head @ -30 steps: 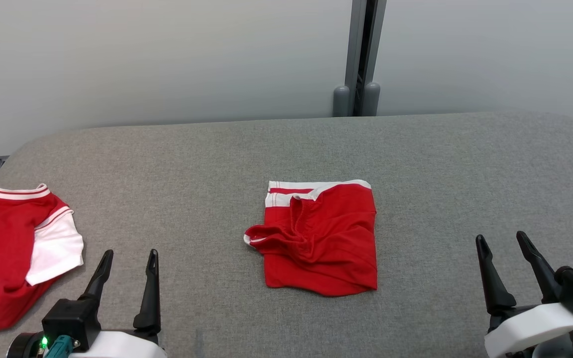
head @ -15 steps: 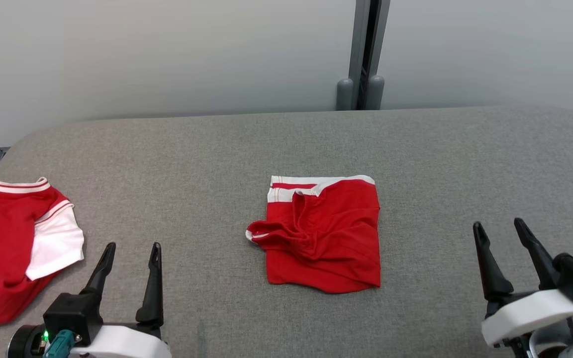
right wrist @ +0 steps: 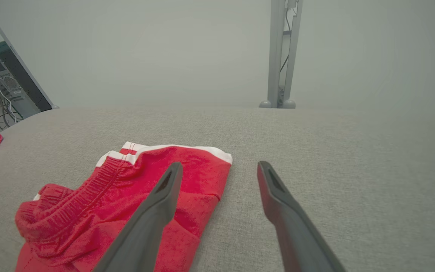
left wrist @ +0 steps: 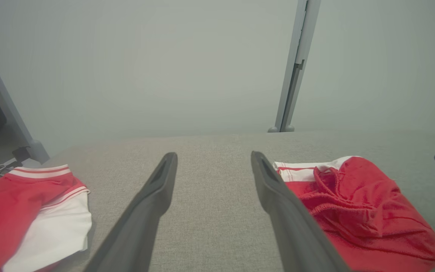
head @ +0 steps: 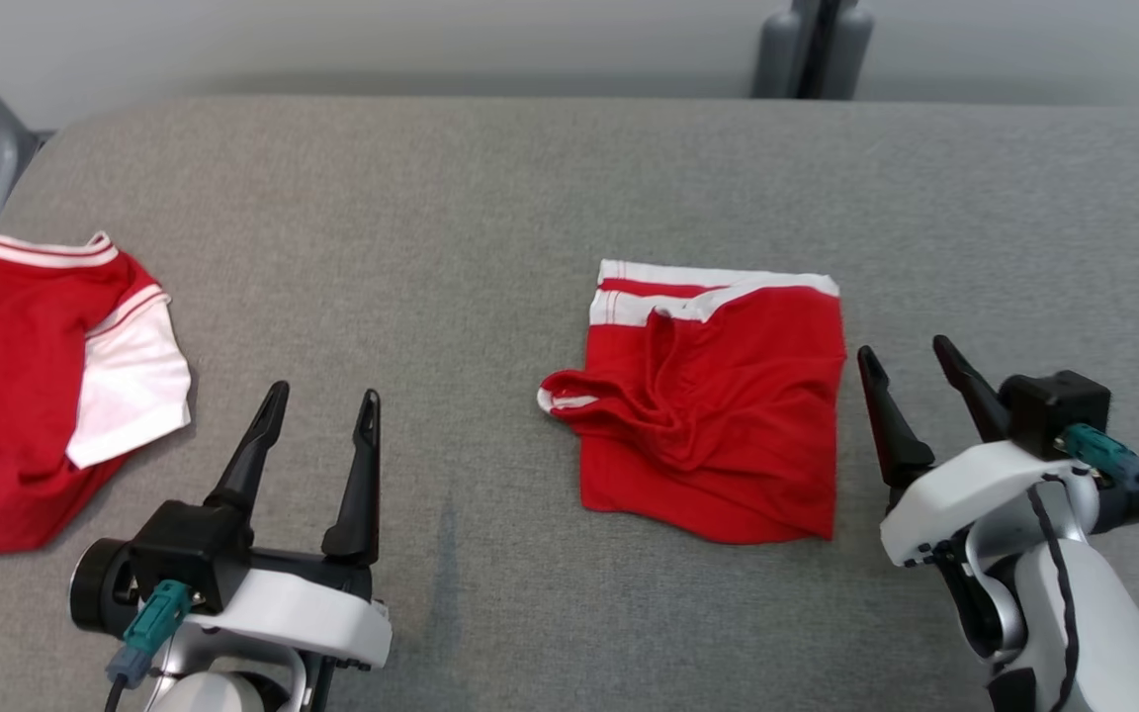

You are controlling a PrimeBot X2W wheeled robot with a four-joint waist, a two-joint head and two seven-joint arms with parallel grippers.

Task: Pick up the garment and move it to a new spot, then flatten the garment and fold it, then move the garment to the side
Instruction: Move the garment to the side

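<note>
Folded red garment [head: 713, 415] with white trim lies rumpled near the middle of a grey cloth-covered table [head: 431, 198]; right gripper [head: 903, 346] hovers just beside it at three o'clock, fingers spread wide, holding nothing; left gripper [head: 323, 392] at eight o'clock, likewise wide and empty; a red-and-white shirt [head: 36, 376] lies at nine o'clock, well apart.

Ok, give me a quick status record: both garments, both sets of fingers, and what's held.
target garment: red shorts, white hems, creased rough square, mid-table
other garment: red shirt with white sleeve, table's left edge
surface: grey fabric table
left fingers: open, empty, between the two garments
right fingers: open, empty, by the shorts' right edge
held: nothing
</note>
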